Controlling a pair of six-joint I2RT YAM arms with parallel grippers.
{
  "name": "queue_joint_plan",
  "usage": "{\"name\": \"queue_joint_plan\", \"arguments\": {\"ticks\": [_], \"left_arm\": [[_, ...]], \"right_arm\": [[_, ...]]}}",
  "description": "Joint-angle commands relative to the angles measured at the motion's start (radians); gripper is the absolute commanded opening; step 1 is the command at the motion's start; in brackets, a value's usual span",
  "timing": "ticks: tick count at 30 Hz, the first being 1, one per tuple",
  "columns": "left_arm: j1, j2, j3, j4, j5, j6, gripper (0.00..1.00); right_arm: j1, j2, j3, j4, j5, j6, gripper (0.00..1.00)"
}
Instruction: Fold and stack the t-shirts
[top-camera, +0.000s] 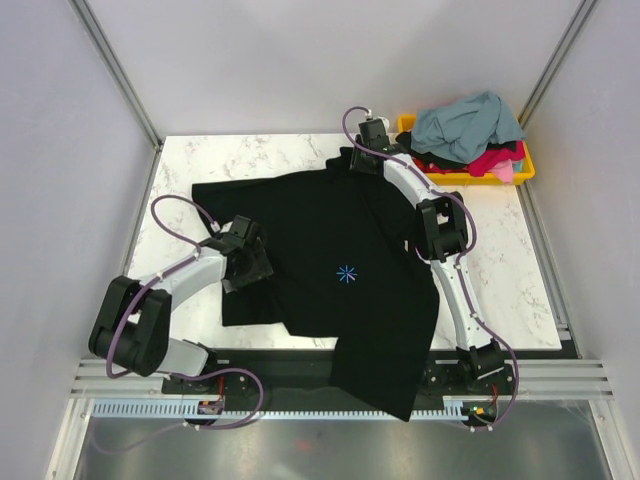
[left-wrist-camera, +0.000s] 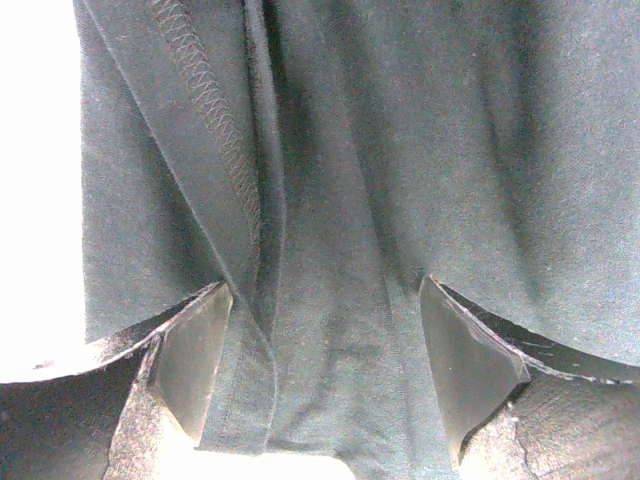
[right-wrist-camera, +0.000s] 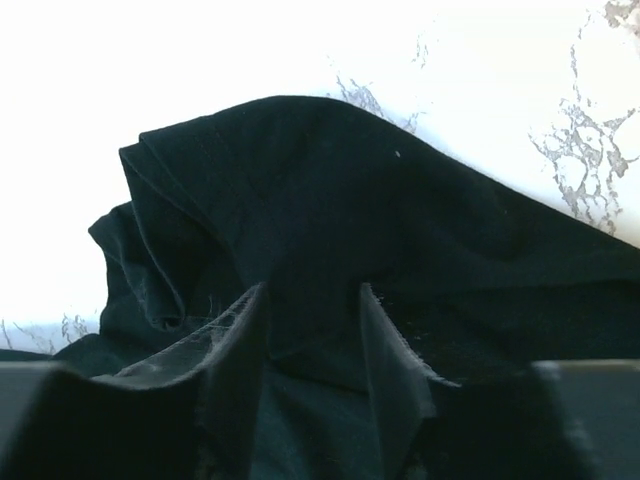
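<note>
Left gripper (left-wrist-camera: 330, 375): released, jaws spread wide, fingers (left-wrist-camera: 195, 365) planted on either side of a strip of the black t-shirt (top-camera: 340, 240). Between them, loose cloth and a stitched hem (left-wrist-camera: 215, 130) running away from the camera, folded into a ridge close to the left-hand finger. Nothing pinched. Seen from above, resting on the shirt's left side, toward the left edge of the worktop (top-camera: 250, 160), with a flap of cloth just in front of it.

Right gripper (right-wrist-camera: 312, 345): drawn in far narrower, closing on a bunched fold of the same shirt. Gap filled with dark cloth. Fabric rising in a hump beyond the fingertips, with layered edges to one side and white marble behind. Seen from above, stretched out over the shirt to its far right corner, near the far edge of the worktop and just beside the yellow bin (top-camera: 475, 180).

Shirt itself: spread across the middle of the worktop, between and under both arms, with a small light-blue starburst mark (top-camera: 346, 274) near its centre. Lower part draped over the near edge, hanging down between the two arm bases.

In the far right corner, inside the bin: a heap of other shirts, with a grey-blue t-shirt (top-camera: 465, 125) on top, a magenta-red t-shirt (top-camera: 488, 160) below it and a pink t-shirt (top-camera: 505, 173) at the rim. Well apart from the left gripper.
</note>
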Motion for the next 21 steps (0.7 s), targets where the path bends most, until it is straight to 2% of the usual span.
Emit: {"name": "queue_joint_plan", "arguments": {"ticks": [1, 6, 8, 11, 18, 21], "left_arm": [[-0.001, 0.03, -0.075, -0.008, 0.044, -0.059, 0.84], [-0.001, 0.031, -0.105, 0.01, 0.067, -0.062, 0.79], [-0.001, 0.031, -0.105, 0.013, 0.066, -0.06, 0.73], [0.0, 0.036, -0.1, 0.013, 0.067, -0.056, 0.68], [-0.001, 0.028, -0.108, 0.015, 0.066, -0.052, 0.64], [-0.003, 0.028, -0.111, 0.012, 0.064, -0.052, 0.63]], "right_arm": [[0.003, 0.011, 0.022, 0.021, -0.012, 0.029, 0.47], [0.012, 0.037, 0.022, 0.015, 0.003, 0.011, 0.25], [0.017, 0.037, 0.009, 0.015, 0.02, 0.011, 0.12], [0.02, 0.022, 0.001, 0.031, 0.041, 0.007, 0.0], [0.02, -0.012, 0.03, 0.061, 0.072, -0.017, 0.01], [0.012, -0.06, -0.002, 0.092, 0.058, -0.008, 0.09]]}}
